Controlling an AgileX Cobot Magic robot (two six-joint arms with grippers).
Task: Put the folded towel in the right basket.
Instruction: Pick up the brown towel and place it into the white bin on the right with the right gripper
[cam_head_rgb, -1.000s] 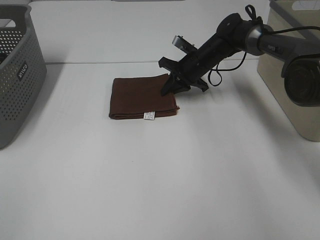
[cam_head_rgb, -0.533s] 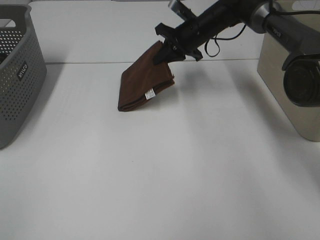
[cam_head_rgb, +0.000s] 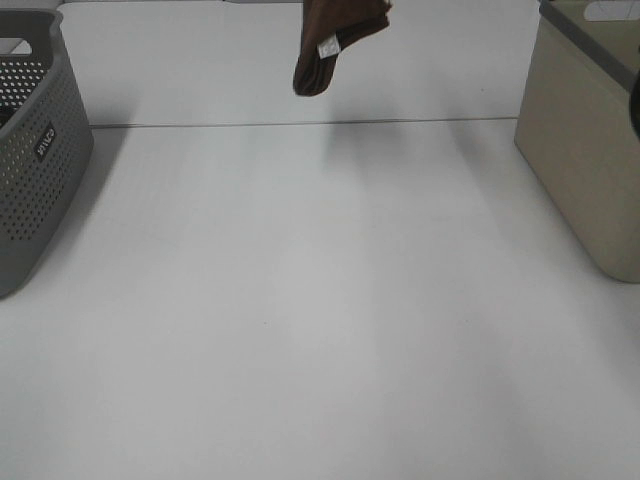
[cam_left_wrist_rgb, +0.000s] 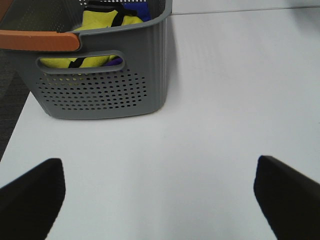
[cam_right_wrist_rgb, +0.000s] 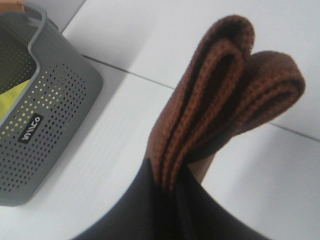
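Note:
The folded brown towel (cam_head_rgb: 335, 40) with a white label hangs in the air at the top of the high view, well above the table; the arm holding it is out of that frame. In the right wrist view my right gripper (cam_right_wrist_rgb: 170, 187) is shut on the towel (cam_right_wrist_rgb: 220, 95), whose folded layers stick out beyond the black fingers. The beige right basket (cam_head_rgb: 590, 140) stands at the right edge of the table. My left gripper (cam_left_wrist_rgb: 160, 192) is open and empty over bare table, its two dark fingertips (cam_left_wrist_rgb: 30, 195) wide apart.
A grey perforated basket (cam_head_rgb: 35, 150) stands at the left edge of the table; the left wrist view shows it (cam_left_wrist_rgb: 105, 90) holding yellow and blue cloth. The white table (cam_head_rgb: 320, 320) spreads between the two baskets.
My right gripper has lifted the brown towel off the table and carried it up high; the arm has risen out of the high view. The table spot where it lay is now bare.

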